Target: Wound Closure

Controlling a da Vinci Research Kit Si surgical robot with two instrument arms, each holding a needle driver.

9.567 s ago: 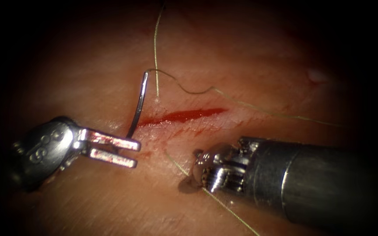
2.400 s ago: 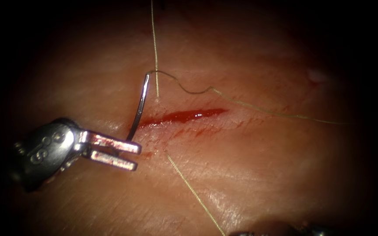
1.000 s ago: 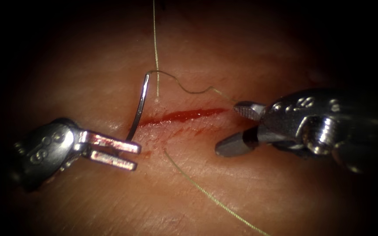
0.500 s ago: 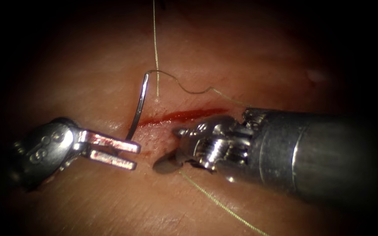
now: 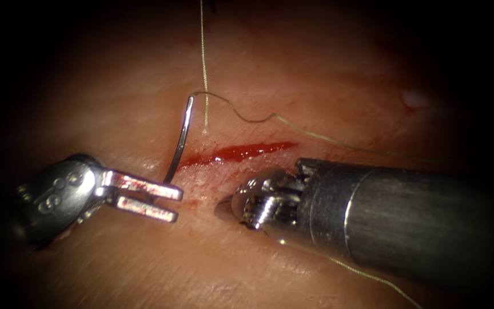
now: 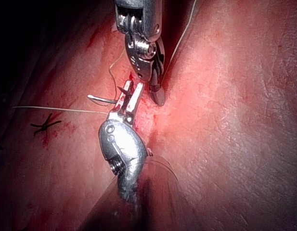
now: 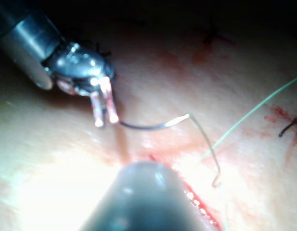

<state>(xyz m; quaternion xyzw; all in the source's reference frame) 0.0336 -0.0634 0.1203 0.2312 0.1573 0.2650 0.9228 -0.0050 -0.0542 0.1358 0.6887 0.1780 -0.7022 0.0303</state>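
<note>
Steel needle: one thin curved grey needle point(image 5: 182, 134), held in the left tool's jaws above the tissue near the left end of the cut, its lower part hidden by the jaws, its blunt end uppermost with the thread attached; unmoved since 9.6 s ago.
Thread: one pale yellow-green thread point(image 5: 247, 118) runs from the needle's upper end rightward over the tissue; another stretch point(image 5: 203, 57) hangs from above to a point just beyond the cut; a third point(image 5: 373, 278) shows below the right tool's shaft.
Cut: one short slit point(image 5: 241, 151) filled with red fluid in the pink pork tissue point(image 5: 293, 74).
Left tool: silver wristed needle driver point(image 5: 147, 197), jaws parted, the needle held between them. Small stamped characters on its wrist, too dim to read. Its place matches every earlier picture.
Right tool: dark grey shaft with silver wrist point(image 5: 241, 206), tip pressed to the tissue just below the cut; jaw state cannot be told. Half a second ago it lay slightly higher; 2.4 s ago it was almost out of sight.
Old stitch: one dark knot point(image 6: 45, 126) in the left wrist view.
</note>
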